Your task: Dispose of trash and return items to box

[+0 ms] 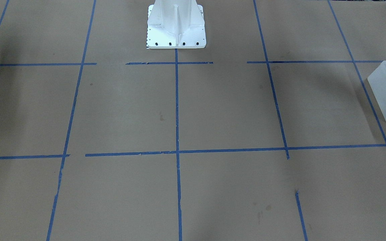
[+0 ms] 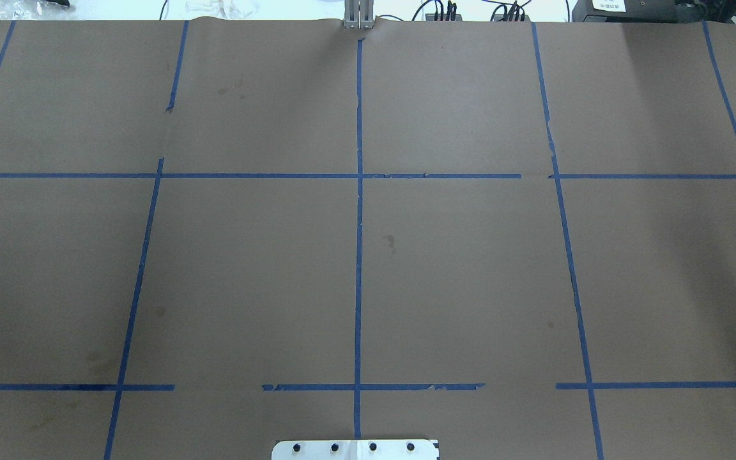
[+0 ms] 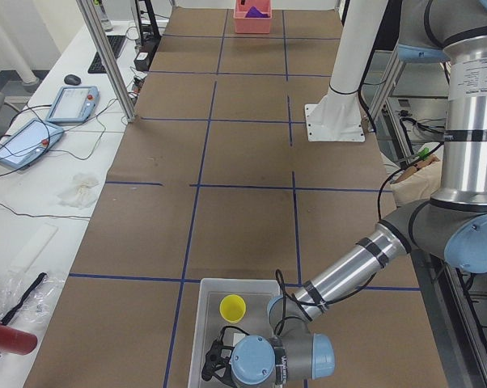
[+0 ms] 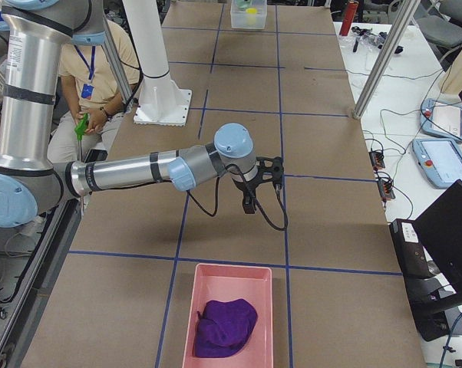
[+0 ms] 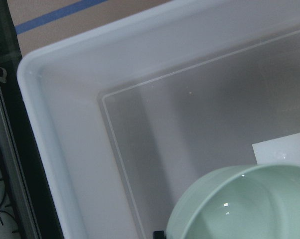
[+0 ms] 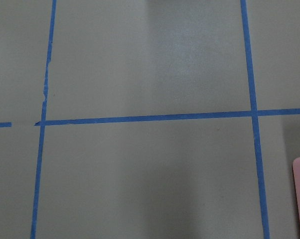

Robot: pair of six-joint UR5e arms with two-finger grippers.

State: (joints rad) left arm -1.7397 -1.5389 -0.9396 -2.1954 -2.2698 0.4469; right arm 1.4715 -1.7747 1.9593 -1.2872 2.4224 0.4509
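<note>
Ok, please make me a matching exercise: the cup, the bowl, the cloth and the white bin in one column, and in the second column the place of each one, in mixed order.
Things:
1. yellow cup
2. green bowl
3. purple cloth
4. white bin

Places:
a. inside the pink bin
b. at the table end on the robot's left
c. upright inside the white bin
d. over the white bin's floor, large in the left wrist view

Pairs: 1-c, 2-d, 3-a, 4-b.
</note>
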